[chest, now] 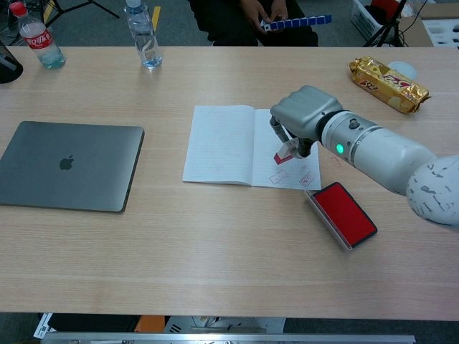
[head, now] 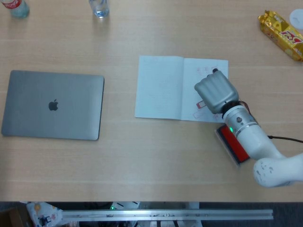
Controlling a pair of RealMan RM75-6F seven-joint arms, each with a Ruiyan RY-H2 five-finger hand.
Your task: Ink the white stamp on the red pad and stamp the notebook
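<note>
Stamp sits pinched under the right hand, its white body mostly hidden by the curled fingers and its red-inked face showing below them, lifted just clear of the notebook. In the head view the same hand covers the stamp almost wholly, so only a small pale and red edge shows at its lower left. The left hand is not in view in either camera.

Directly beneath the hand lies the right-hand page, which carries red marks just below the stamp and a row of fainter ones near the page's top edge. Close behind the hand, toward the robot, the red pad lies open on the tabletop, partly under the forearm in the head view. Well off to the hand's left lies a closed laptop; beyond it stand two bottles, and away to the far right a gold snack packet.

The stamp looks tilted in the grip, so my worry is that a press from here would land on one edge and print half a mark or smear. A descent without shifting sideways could overlap the marks already there. The grip appears shallow, so a hard press might twist the stamp out of the fingers.
</note>
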